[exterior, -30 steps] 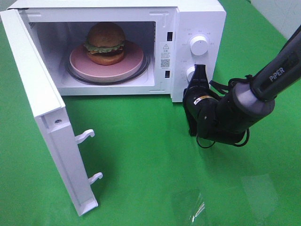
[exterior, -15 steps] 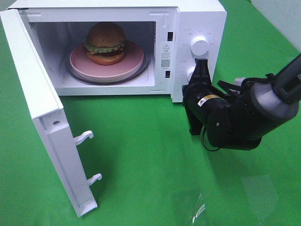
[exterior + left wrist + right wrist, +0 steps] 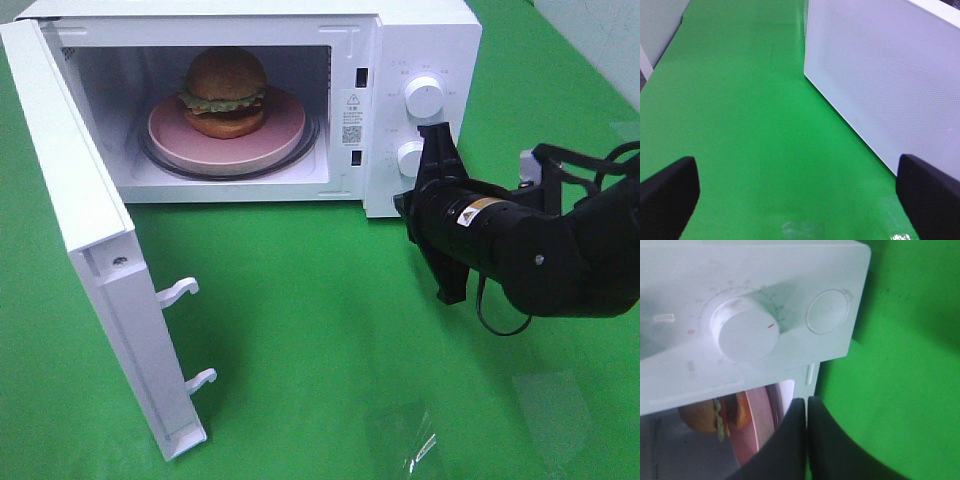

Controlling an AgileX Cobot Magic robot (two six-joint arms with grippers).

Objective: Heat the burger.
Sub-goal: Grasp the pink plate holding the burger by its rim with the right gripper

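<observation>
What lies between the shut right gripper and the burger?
In the exterior high view, the microwave's control panel, with its lower knob, stands between the right gripper and the burger inside the open cavity.

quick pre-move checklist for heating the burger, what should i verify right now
1. Golden-bun burger on the round pink plate inside the white microwave: ok.
2. White microwave door shut: not ok, it stands wide open.
3. Green mat in the door's swing path free of arms: ok.
4. Left claw open beside the door's outer face: ok; touching it: cannot tell.
5. Right claw shut, outside the opening, by the lower white round dial: ok.
</observation>
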